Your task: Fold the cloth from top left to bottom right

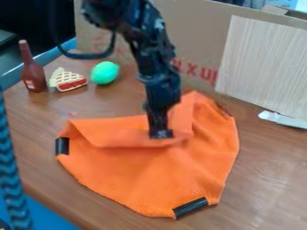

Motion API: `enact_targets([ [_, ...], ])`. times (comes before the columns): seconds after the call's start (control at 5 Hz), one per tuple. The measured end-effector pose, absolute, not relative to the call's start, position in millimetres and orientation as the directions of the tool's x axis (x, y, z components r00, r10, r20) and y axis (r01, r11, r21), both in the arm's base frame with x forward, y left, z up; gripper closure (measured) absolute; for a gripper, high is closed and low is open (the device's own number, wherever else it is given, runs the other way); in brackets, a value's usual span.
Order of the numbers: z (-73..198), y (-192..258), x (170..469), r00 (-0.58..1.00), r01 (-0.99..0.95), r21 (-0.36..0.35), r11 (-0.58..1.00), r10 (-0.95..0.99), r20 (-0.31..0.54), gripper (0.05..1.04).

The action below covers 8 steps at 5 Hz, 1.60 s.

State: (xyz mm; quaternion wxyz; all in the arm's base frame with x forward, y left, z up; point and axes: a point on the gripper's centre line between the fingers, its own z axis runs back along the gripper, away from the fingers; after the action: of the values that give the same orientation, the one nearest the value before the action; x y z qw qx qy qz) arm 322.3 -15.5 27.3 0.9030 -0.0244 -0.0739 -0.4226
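Nearest you, the orange cloth [159,173] lies on the table [264,179], one black strip [190,207] at its 5 o'clock, another [62,146] at 9. Its far side is partly folded toward you—the gripper [160,134] is down at that fold, just past the cloth's middle toward 12; you can't tell whether it's clenched or released. Beyond, toward 11, your red-brown bottle [34,74], toy pie slice [71,81] and green toy [105,73] sit together.
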Motion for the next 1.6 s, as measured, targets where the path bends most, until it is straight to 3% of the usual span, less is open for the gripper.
enact_targets([
  [0.2,33.4,-28.6,306.5,0.604,0.786,0.044,0.617,-0.781,0.157,1.034],
  [0.6,61.0,-43.7,283.4,0.574,0.810,-0.001,0.587,-0.791,0.213,1.034],
  [1.2,43.8,-75.1,261.5,0.512,0.855,-0.007,0.518,-0.842,0.171,1.019],
  [1.4,40.8,-79.7,256.3,0.498,0.865,-0.036,0.500,-0.849,0.176,0.882],
  [1.6,40.7,-82.1,248.1,0.490,0.871,-0.084,0.483,-0.856,0.166,0.610],
])
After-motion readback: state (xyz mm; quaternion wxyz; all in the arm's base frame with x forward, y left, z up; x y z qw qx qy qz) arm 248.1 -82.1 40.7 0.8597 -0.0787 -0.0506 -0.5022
